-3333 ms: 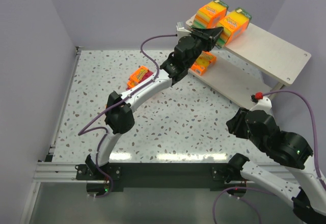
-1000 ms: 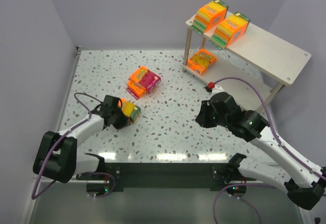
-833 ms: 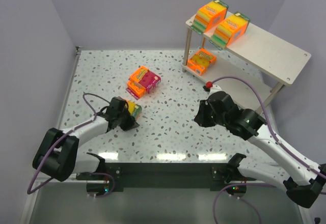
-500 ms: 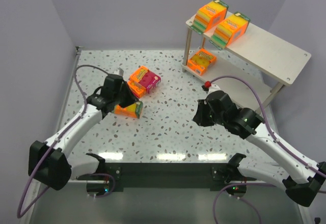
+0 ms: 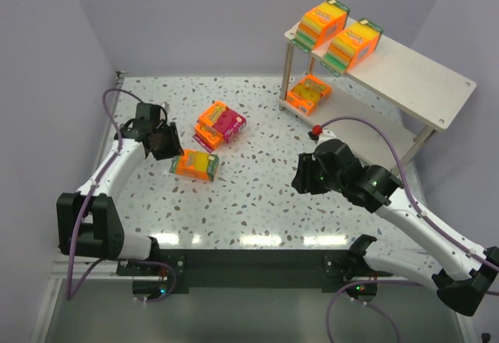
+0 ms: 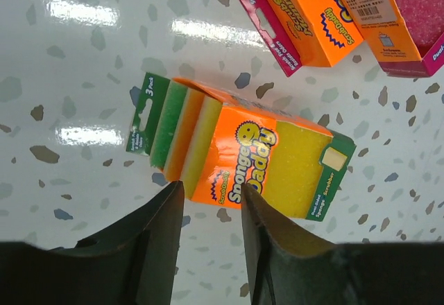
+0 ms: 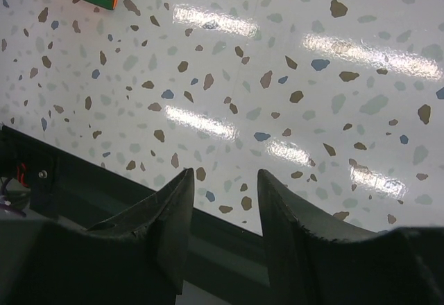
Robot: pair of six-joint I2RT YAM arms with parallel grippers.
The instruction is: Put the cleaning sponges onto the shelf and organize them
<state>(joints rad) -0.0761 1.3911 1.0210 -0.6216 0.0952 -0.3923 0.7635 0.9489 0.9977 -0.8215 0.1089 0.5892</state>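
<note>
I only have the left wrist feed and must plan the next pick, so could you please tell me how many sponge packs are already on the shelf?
Observer: Three: two thick packs on the top board of the shelf, one flatter pack on the lower board.
Operator: Thank you. What is the right claw doing?
Observer: The right claw hangs open over the table, holding nothing.
Operator: Which arm is nearer the shelf?
Observer: The right arm; the shelf stands at the table's far right.
</note>
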